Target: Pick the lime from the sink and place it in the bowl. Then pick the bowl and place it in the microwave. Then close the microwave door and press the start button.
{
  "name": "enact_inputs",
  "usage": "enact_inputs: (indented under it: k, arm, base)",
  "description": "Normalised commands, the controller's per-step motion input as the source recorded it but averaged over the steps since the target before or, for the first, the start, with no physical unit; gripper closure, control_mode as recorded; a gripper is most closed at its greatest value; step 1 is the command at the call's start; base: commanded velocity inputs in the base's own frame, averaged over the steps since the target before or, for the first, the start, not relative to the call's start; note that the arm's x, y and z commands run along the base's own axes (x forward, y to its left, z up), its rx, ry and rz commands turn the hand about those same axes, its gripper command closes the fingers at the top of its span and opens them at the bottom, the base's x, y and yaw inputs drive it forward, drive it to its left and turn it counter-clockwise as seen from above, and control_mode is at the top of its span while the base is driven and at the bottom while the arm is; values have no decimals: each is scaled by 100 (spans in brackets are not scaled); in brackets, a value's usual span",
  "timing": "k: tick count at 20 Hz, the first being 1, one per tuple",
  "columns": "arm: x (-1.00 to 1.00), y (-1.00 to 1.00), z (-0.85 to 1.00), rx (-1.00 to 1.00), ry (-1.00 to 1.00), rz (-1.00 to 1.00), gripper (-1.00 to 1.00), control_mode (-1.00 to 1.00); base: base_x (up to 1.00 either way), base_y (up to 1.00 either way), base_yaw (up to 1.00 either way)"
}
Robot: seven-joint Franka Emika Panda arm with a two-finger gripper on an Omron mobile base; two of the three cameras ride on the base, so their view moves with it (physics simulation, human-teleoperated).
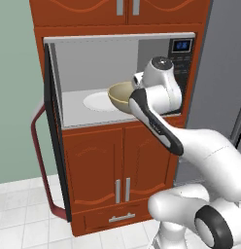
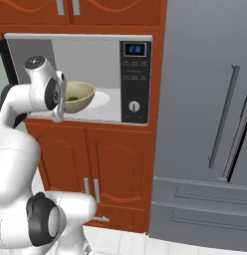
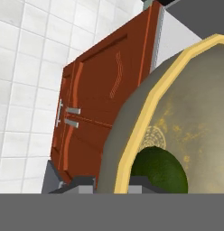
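My gripper point(image 3: 116, 184) is shut on the pale yellow rim of the olive-tan bowl point(image 3: 186, 117), one finger on each side of the rim. The dark green lime point(image 3: 159, 169) lies inside the bowl. In the left base view the bowl point(image 1: 120, 96) hangs tilted at the front of the open microwave point(image 1: 93, 58), just right of the white turntable point(image 1: 99, 101). From the right side, the bowl point(image 2: 81, 94) with the lime point(image 2: 71, 99) sits just right of and behind my hand. The microwave door point(image 1: 53, 141) stands swung open to the left. The sink is out of view.
The door's dark red bar handle point(image 1: 41, 160) juts out at the left. The black control panel point(image 2: 134, 82) sits at the microwave's right side. Red-brown cabinet doors point(image 1: 117, 160) lie below it, and a grey fridge point(image 2: 205, 124) stands to the right. The floor is white tile.
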Motion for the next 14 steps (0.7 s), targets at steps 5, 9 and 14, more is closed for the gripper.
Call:
enact_inputs:
  k: [5,9,14]
  arm:
    - [58,23,-9,-2,10,0,100,-100]
    - [71,12,-10,0,1,5,100,-100]
    - [83,2,-29,0,0,7,100,-100]
  base:
    - [0,0,0]
    - [0,0,0]
    - [0,0,0]
